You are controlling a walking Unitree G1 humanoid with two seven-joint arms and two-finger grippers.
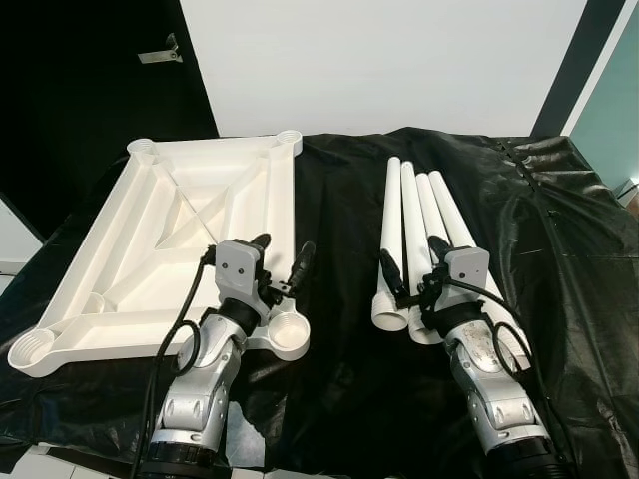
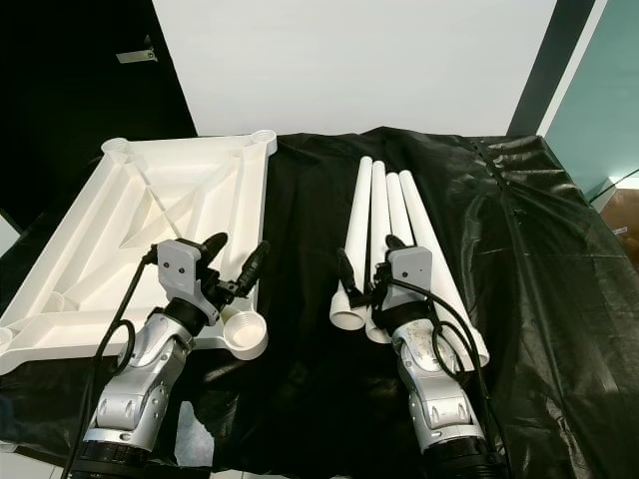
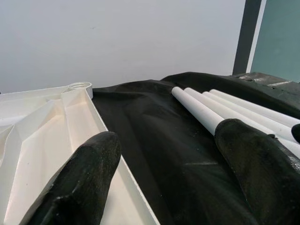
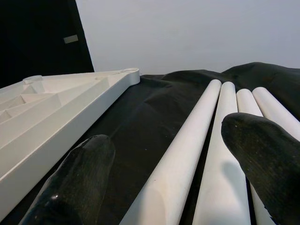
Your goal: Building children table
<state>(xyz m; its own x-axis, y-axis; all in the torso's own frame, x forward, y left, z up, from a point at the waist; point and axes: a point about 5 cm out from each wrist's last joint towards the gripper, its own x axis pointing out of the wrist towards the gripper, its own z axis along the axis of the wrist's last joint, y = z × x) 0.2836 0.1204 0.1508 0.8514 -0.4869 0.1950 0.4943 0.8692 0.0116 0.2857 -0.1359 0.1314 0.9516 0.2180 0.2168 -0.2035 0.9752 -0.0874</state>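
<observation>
We look down on a surface (image 1: 559, 230) draped in black plastic sheeting, where the parts of a children's table lie unassembled. The white tabletop (image 1: 180, 235) rests upside down on the robot's left half of the surface, its ribbed underside and round leg sockets (image 1: 288, 332) facing up; four white legs (image 1: 419, 230) lie side by side on the right half, touching one another, well apart from the tabletop. We can read no brand, label or writing on any part. The left gripper (image 1: 282, 257) hovers over the tabletop's near right corner, jaws spread and holding nothing; the right gripper (image 1: 412, 256) sits over the near ends of the legs, jaws likewise spread, one finger either side of the left two legs, though we cannot tell whether it touches them. The head views alone show the tabletop's near sockets and the silver forearms; the left wrist view shows the black fingers (image 3: 75, 187) straddling the tabletop's edge, and the right wrist view looks along the legs (image 4: 187, 140) toward a pale wall. The tabletop's near left corner is cut off in the right eye view, and the arms hide the legs' nearest ends on the right.
</observation>
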